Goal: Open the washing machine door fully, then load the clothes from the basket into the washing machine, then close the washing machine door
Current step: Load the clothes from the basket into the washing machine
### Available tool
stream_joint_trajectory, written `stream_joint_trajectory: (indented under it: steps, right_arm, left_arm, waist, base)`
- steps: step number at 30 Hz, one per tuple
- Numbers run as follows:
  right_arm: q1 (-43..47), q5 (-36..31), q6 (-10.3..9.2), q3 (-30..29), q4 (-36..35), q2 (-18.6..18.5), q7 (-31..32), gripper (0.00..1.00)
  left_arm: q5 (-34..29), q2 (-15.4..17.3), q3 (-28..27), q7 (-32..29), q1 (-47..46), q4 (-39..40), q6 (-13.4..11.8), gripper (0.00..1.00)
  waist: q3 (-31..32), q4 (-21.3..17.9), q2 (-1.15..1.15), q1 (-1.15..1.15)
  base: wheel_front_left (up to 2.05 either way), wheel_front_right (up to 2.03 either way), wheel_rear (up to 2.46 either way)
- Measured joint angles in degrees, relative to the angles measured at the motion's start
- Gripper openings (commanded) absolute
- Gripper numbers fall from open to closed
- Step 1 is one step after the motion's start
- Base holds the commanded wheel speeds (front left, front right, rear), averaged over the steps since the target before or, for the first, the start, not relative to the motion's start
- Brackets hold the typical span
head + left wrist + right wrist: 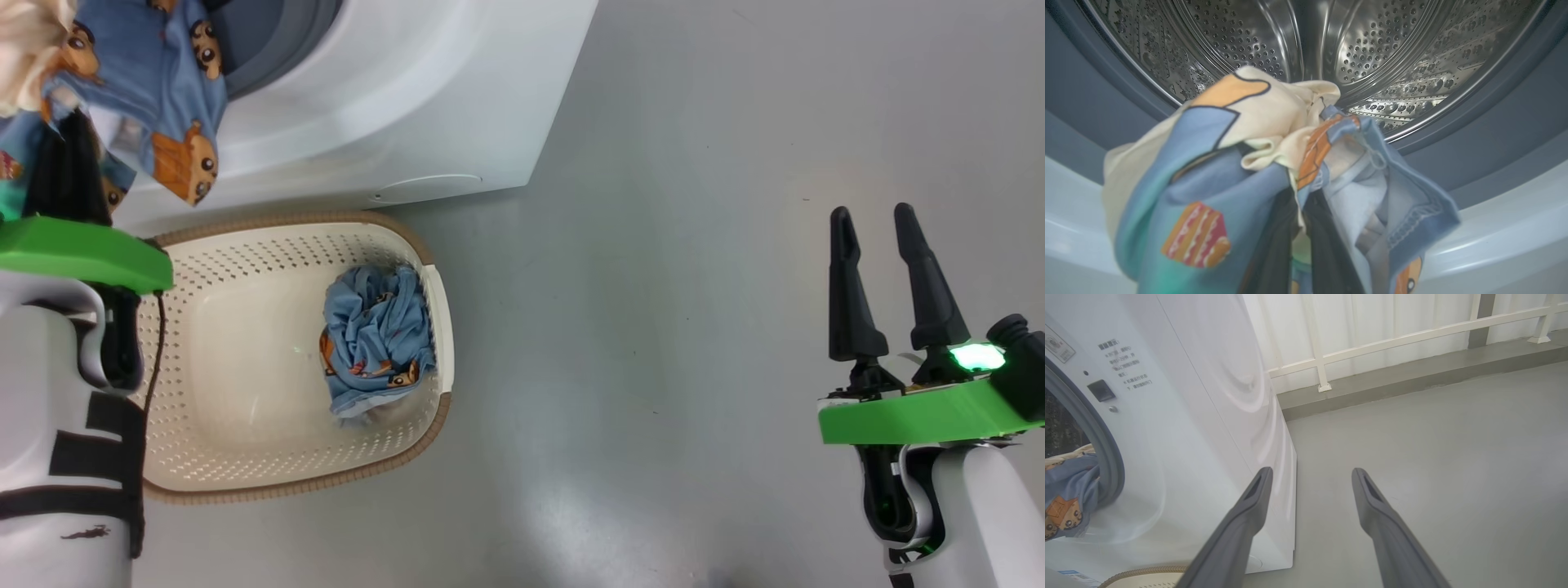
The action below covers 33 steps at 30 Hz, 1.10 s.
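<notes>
A light blue garment (163,82) with orange-brown animals and cream trim hangs over my left gripper (69,155) at the mouth of the washing machine (408,98). In the left wrist view this garment (1216,183) wraps my left gripper (1302,220), whose dark fingers are shut with fabric between them, just outside the steel drum (1372,49). A second blue garment (375,343) lies crumpled in the cream basket (245,367) on the floor below the washer. My right gripper (882,229) stands open and empty far to the right. The washing machine door is out of view.
A grey rubber gasket (1494,122) rings the drum opening. The right wrist view shows the washer's white side (1188,437), the held garment (1069,490) at its opening, grey floor (1433,437), and a pale railing (1372,343) before a curtained wall.
</notes>
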State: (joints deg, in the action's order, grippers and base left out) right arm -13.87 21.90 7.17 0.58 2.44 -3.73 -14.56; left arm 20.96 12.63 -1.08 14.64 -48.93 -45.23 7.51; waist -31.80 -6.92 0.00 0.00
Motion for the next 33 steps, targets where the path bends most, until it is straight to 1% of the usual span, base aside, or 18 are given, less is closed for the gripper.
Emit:
stream_joint_trajectory:
  steps: [6, 12, 15, 22, 24, 27, 33]
  right_arm:
    - [0.09, 0.01, 0.00, 1.18, -0.01, 0.23, 0.00, 1.00]
    - [0.09, 0.02, 0.00, 1.15, 0.00, 0.41, 0.00, 1.00]
    - [0.06, 0.03, 0.00, 1.21, -0.01, 0.49, 0.00, 1.00]
    - [-0.09, 0.27, 0.00, 2.54, 0.00, 0.77, 0.00, 1.00]
    - [-0.10, 0.30, 0.00, 2.78, 0.00, 0.94, 0.00, 1.00]
    - [-0.31, 0.94, 0.00, 2.83, -0.02, 1.03, 0.00, 1.00]
    - [-1.57, 2.34, 0.00, 2.83, -0.32, 1.12, 0.00, 1.00]
  left_arm:
    - [-0.43, 1.10, 0.02, 0.00, -1.85, 0.13, 0.00, 0.00]
    - [-1.00, 2.94, 1.15, 0.00, -9.61, -2.16, 0.00, 0.00]
    - [-1.81, 3.71, 2.09, 0.00, -13.45, -4.74, 0.00, 0.00]
    - [-3.35, 6.15, 4.25, 0.00, -22.48, -13.99, 0.00, 0.00]
    - [-4.16, 6.66, 4.91, 0.00, -24.97, -14.56, 0.00, 0.00]
    - [-6.12, 7.51, 5.26, 0.00, -27.91, -12.30, -0.01, 0.00]
    - [-8.09, 8.25, 2.66, 0.02, -29.37, -0.10, -0.51, 0.00]
  waist:
    - [-0.25, -0.61, 0.00, 0.00]
    - [-1.40, -1.71, 0.00, 0.00]
    - [-2.15, -2.30, 0.00, 0.00]
    - [-3.65, -4.13, 0.00, 0.00]
    - [-4.15, -4.61, 0.00, 0.00]
    - [-5.01, -5.21, 0.00, 0.00]
    - [-6.62, -6.23, 0.00, 0.00]
  base:
    - [0.00, 0.00, 0.00]
    - [0.00, 0.00, 0.00]
    - [0.00, 0.00, 0.00]
    - [0.00, 0.00, 0.00]
    - [0.00, 0.00, 0.00]
    - [0.00, 0.00, 0.00]
    - [0.00, 0.00, 0.00]
